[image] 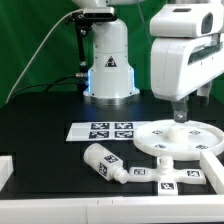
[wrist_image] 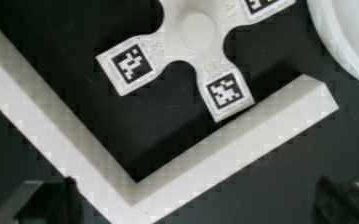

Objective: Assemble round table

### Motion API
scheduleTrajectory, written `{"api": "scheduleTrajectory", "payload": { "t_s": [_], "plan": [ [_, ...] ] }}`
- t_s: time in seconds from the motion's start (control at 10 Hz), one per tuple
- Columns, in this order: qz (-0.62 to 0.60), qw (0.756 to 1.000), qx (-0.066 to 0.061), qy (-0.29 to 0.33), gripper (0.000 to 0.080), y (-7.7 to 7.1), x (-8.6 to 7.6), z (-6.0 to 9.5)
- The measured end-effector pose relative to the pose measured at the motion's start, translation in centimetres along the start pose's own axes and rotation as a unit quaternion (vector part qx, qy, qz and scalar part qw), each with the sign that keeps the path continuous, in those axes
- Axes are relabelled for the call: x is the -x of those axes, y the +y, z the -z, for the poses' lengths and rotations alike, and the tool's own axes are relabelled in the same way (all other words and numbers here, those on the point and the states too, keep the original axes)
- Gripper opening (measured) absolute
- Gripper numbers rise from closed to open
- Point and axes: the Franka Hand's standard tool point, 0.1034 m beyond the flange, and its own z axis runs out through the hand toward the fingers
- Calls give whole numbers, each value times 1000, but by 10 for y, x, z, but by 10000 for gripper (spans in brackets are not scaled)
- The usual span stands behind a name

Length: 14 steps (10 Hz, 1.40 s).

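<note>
The large round disc [image: 180, 139] lies flat on the black table at the exterior view's right. The cross-shaped base [image: 168, 179] lies just in front of it, tags up, and shows in the wrist view [wrist_image: 179, 42]. The short cylindrical leg [image: 104, 161] lies on its side to the exterior view's left of the base. My gripper [image: 180, 115] hangs above the white wall's corner and touches nothing. In the wrist view my gripper [wrist_image: 197, 204] is open and empty, with its dark fingertips [wrist_image: 48, 200] far apart. They hang over a white corner piece.
The marker board [image: 101, 130] lies flat behind the leg. A white L-shaped wall [wrist_image: 87, 140] borders the base; it also shows in the exterior view [image: 214, 167]. The robot's pedestal [image: 108, 70] stands at the back. A white block [image: 5, 168] sits at the exterior view's left edge.
</note>
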Motion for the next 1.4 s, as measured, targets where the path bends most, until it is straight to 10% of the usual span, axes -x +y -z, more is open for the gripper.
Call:
{"api": "scheduleTrajectory", "payload": {
  "t_s": [0.6, 1.0, 1.4],
  "plan": [
    [0, 1000, 11, 13, 649, 1, 7, -10],
    [43, 999, 16, 13, 649, 31, 88, -49],
    [36, 999, 16, 12, 649, 37, 93, -52]
  ]
}}
